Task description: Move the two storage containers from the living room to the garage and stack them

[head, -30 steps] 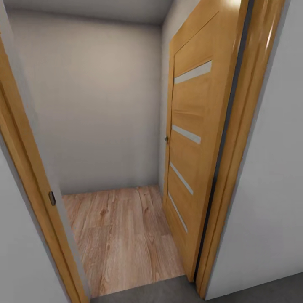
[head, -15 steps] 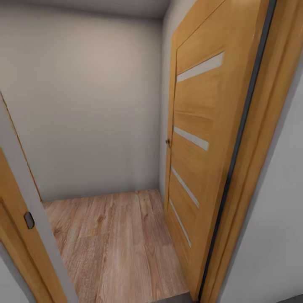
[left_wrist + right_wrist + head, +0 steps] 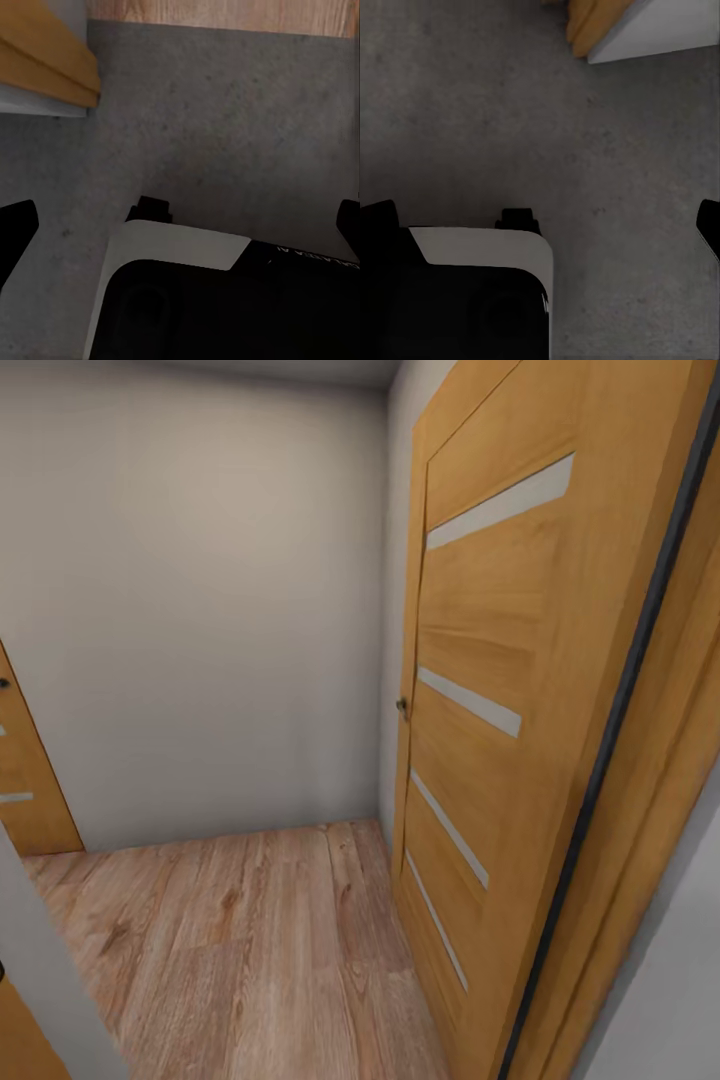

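Observation:
The two storage containers are out of view, and so is the living room. Both wrist views look down on the garage's dark grey concrete floor (image 3: 225, 112) (image 3: 472, 105). My left gripper (image 3: 181, 221) is open, its dark fingertips (image 3: 15, 225) far apart at the picture's edges with nothing between them. My right gripper (image 3: 544, 219) is open too, its fingertips (image 3: 379, 217) equally wide and empty. Under each gripper lies my own white-and-black base (image 3: 180, 259) (image 3: 480, 255).
An open wooden door (image 3: 500, 710) with pale glass strips stands close on the right, swung inward beside its frame (image 3: 650, 880). Beyond the doorway lies a light wood plank floor (image 3: 250, 940), a pale wall (image 3: 200, 610), and another wooden door (image 3: 25, 790) at left. The left jamb (image 3: 40, 980) is close.
The camera has moved forward into the doorway: the left jamb slid off to the lower left, the grey floor strip left the head view, and a second door appeared at left.

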### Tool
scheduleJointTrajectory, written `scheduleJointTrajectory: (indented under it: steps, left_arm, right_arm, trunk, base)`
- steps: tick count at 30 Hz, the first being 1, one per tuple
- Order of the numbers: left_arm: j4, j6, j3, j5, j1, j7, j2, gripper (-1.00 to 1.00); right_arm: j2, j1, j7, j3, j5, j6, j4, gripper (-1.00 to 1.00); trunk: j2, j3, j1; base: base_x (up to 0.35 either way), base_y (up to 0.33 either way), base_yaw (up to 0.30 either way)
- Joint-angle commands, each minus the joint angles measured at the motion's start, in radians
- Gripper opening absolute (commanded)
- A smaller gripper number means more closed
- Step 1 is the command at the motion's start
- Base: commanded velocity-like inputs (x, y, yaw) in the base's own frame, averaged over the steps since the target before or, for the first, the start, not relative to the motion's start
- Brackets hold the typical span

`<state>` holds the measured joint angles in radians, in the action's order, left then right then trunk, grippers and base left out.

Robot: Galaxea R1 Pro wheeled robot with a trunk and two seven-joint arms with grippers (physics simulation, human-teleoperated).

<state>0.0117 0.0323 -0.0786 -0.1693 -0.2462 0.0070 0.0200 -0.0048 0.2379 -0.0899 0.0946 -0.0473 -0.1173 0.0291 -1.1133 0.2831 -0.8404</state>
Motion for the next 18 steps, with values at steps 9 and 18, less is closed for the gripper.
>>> scheduleJointTrajectory:
  steps: [9,18]
  left_arm:
    - [-0.001,0.003,-0.007,-0.001,-0.001,0.001,-0.001,1.0]
    - [-0.001,0.02,-0.01,-0.005,-0.001,0.001,-0.002,1.0]
  right_arm:
    - [0.0,0.001,-0.002,0.008,-0.005,-0.007,0.003,1.0]
    - [-0.001,0.001,-0.002,0.008,-0.005,-0.007,0.003,1.0]
  trunk:
    - [-0.001,0.001,-0.001]
    - [-0.001,0.001,-0.001]
  base:
    - [0.317,0.0,0.038]
    - [0.179,0.0,0.244]
